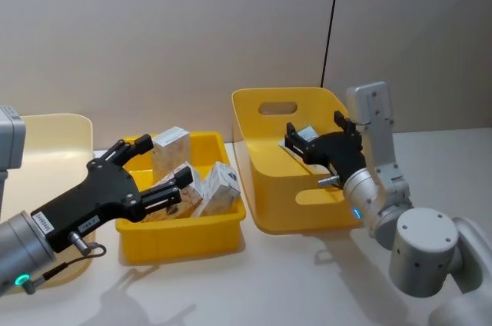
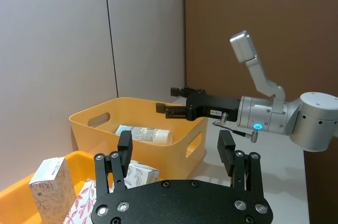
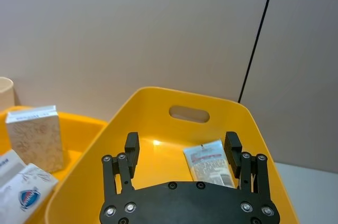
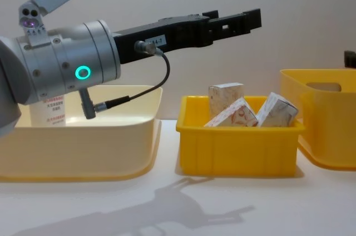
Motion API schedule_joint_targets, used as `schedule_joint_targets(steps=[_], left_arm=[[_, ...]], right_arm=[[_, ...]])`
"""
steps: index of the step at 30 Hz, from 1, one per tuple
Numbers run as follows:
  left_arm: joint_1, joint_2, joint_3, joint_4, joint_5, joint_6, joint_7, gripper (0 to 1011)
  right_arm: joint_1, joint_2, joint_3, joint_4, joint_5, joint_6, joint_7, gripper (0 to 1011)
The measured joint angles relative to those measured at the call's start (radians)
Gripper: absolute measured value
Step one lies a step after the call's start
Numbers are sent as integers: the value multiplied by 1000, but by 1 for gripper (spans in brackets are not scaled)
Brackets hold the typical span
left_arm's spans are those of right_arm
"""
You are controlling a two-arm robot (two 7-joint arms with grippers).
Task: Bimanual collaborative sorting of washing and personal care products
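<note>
The left gripper (image 1: 163, 162) hangs above a low yellow plastic tray (image 4: 239, 147), its fingers spread wide and holding nothing. In that tray sit small white cardboard boxes with a beige-red pattern (image 4: 226, 98), one upright and at least two leaning together. Left of it, a white red-printed bottle (image 4: 47, 111) stands in a cream plastic bin (image 4: 83, 147), partly hidden by the arm. To the right, the right gripper (image 1: 315, 126) hovers over a deep yellow plastic bin with handle slots (image 1: 277, 211), fingers wide apart and empty. A white squeeze tube (image 3: 211, 161) lies inside, seemingly on the floor.
</note>
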Motion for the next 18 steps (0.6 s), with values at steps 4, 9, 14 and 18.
schedule_joint_targets(steps=[4, 9, 14, 18], left_arm=[[0, 0, 0, 0, 0, 0, 0, 1002], [5, 2, 0, -3, 7, 0, 13, 1002], [18, 6, 0, -12, 28, 0, 49, 1003], [35, 11, 0, -24, 53, 0, 93, 1003]], right_arm=[[-8, 0, 6, -14, 11, -32, 18, 1001], [-22, -1, 15, -40, 32, -92, 53, 1001], [-34, -2, 23, -64, 54, -146, 87, 1001], [-42, -3, 30, -85, 74, -188, 117, 1001]])
